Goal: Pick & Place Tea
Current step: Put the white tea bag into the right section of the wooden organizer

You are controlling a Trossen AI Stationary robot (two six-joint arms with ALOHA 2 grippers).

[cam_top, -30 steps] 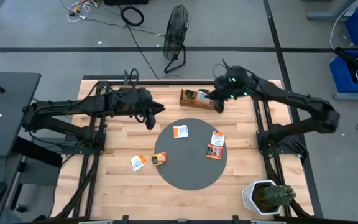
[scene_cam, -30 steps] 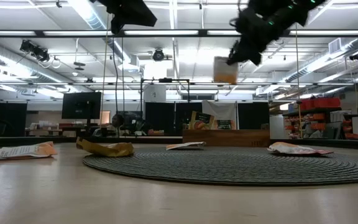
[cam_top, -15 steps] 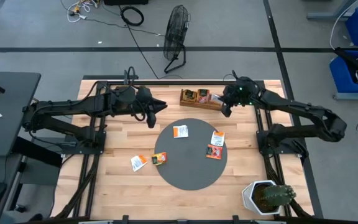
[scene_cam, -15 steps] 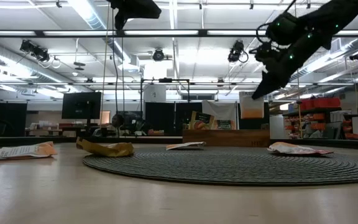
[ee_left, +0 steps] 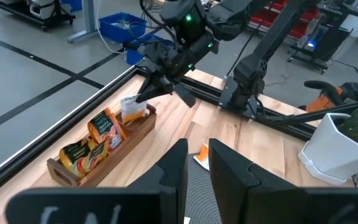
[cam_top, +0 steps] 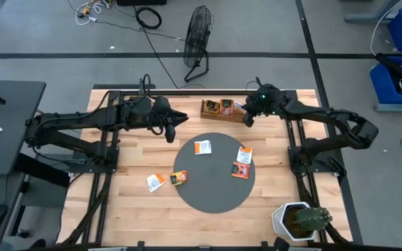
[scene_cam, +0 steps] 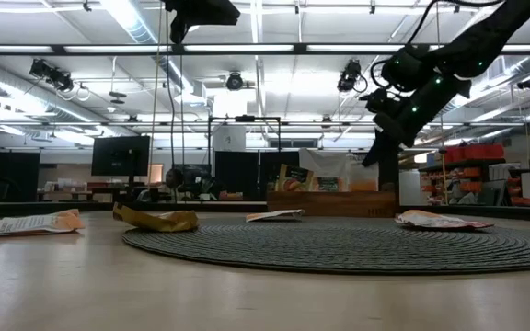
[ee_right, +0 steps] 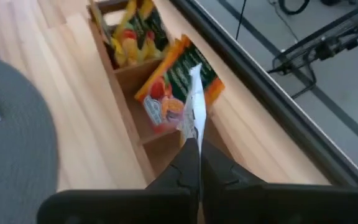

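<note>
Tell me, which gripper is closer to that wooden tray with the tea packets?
The right gripper: it hangs over the wooden tray's end, shut on a white sachet. The left gripper hovers off the tray's other end.

Two dark jointed arms, green indicator light, black cables

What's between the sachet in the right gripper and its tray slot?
Nothing visible. The right gripper holds the sachet edge-up over the wooden tray's end compartment; two sachets already stand in the neighbouring compartments.
</note>
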